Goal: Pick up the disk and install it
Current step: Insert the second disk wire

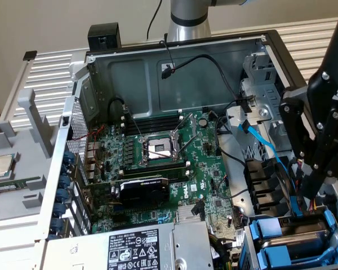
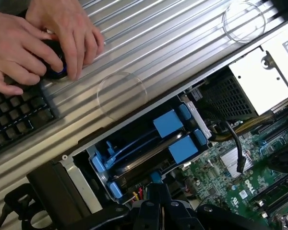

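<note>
Disk [image 2: 175, 136] | flat, blue plastic carrier, seated in metal bay | hand [image 2: 156, 189] closed, empty

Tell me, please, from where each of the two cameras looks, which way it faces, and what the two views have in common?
Exterior view: off the arm, above the open computer case, looking down at the motherboard; the gripper hangs at the exterior view's right, over the blue drive bay.
Wrist view: on the wrist, looking down past the gripper at the blue drive bay; a person's hands rest by a keyboard.
Shared: drive bay, motherboard, power supply.
</note>
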{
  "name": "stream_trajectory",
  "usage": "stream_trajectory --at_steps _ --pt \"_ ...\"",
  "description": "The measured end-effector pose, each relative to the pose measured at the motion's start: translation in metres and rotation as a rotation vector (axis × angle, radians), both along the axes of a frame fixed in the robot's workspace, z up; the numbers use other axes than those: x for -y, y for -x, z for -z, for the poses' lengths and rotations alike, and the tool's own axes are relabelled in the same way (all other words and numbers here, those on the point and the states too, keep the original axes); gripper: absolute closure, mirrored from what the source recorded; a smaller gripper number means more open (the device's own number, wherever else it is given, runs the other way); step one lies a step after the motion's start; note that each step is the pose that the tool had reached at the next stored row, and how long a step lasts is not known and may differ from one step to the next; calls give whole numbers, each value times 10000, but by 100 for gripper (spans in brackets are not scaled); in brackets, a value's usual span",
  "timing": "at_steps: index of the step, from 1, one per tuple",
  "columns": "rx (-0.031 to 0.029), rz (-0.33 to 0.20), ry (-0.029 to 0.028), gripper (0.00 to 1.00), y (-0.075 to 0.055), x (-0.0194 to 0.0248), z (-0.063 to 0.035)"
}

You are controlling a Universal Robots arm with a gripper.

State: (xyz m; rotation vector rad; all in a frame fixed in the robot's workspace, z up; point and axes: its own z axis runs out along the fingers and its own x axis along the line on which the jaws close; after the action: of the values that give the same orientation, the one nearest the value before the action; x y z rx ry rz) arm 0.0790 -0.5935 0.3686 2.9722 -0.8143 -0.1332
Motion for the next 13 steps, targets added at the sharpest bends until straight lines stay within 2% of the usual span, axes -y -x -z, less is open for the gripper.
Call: stream_trajectory --at_steps 4,7,13 --pt "0 -638 -12 89 0 0 -1" --pt "7 -831 -40 89 -1 -9 -2" --pt "12 -937 -44 89 -2 -109 -1"
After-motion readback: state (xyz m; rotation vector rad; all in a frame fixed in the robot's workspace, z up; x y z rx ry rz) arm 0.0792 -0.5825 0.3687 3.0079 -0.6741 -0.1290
